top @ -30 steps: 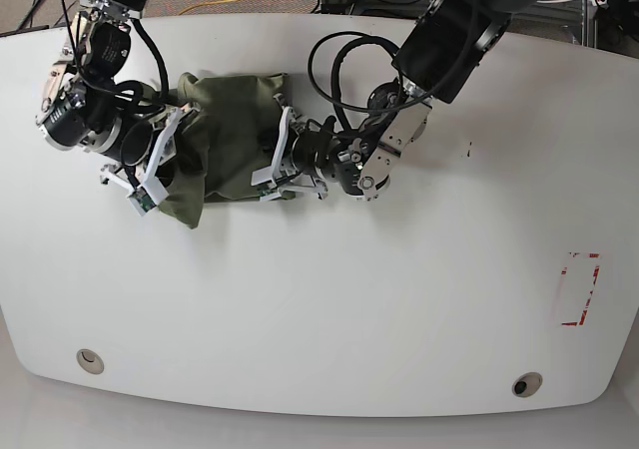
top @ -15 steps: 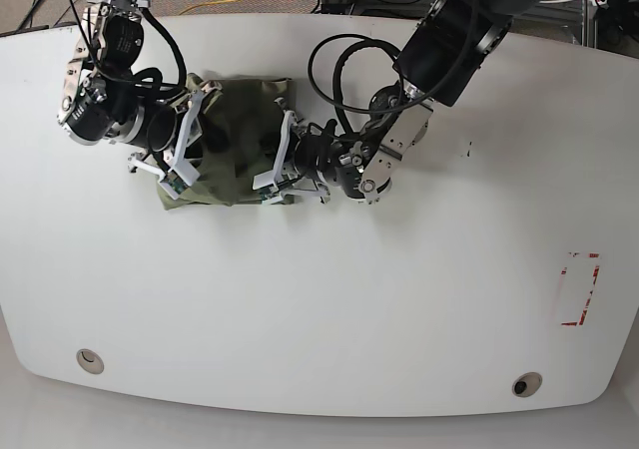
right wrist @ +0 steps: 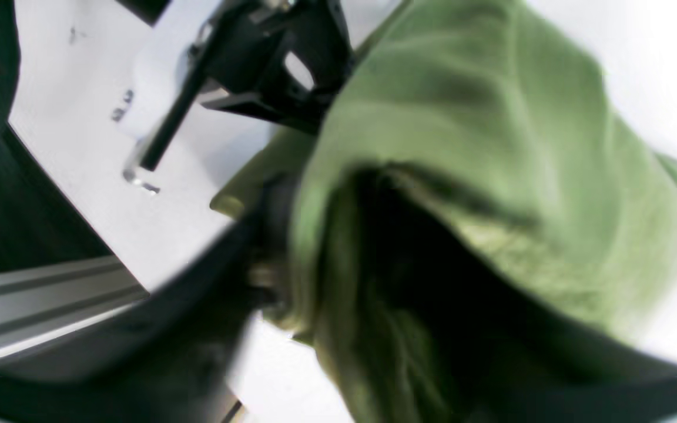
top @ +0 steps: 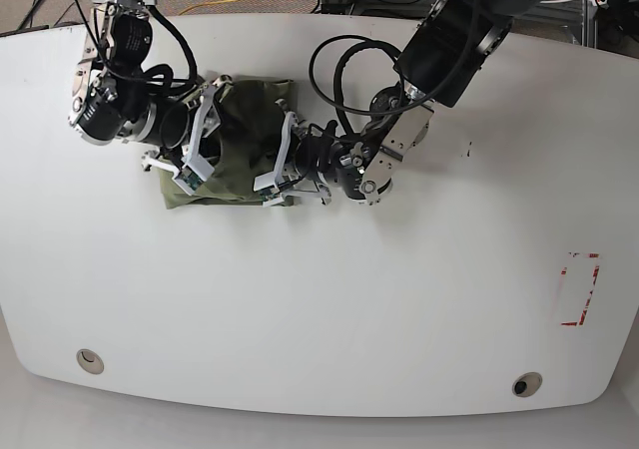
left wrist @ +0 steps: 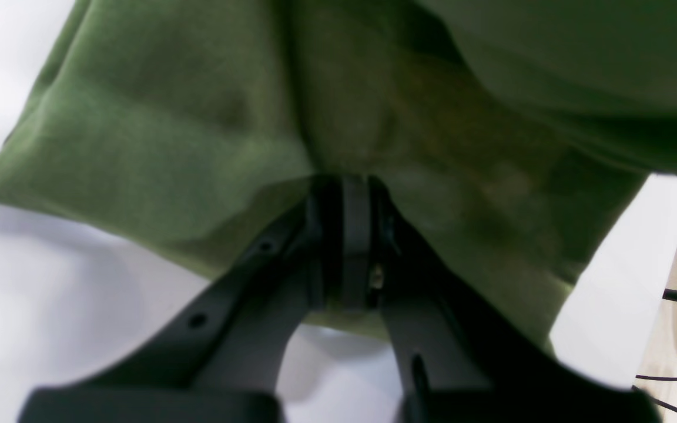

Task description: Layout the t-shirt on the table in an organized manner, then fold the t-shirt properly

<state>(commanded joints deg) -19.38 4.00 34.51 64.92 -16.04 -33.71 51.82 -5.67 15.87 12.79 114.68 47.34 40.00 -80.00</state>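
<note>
Bunched t-shirt (top: 240, 145) pinched by both claws on the bench (top: 329, 299).
Right claw (top: 200, 145) clamped on cloth, carried further inward than before; left claw (left wrist: 344, 247) nipping a fold; right fingertips buried, blurred.

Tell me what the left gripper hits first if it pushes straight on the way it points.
The left gripper is already shut on the t-shirt; further on, probably the right gripper, though depth is unclear.
</note>
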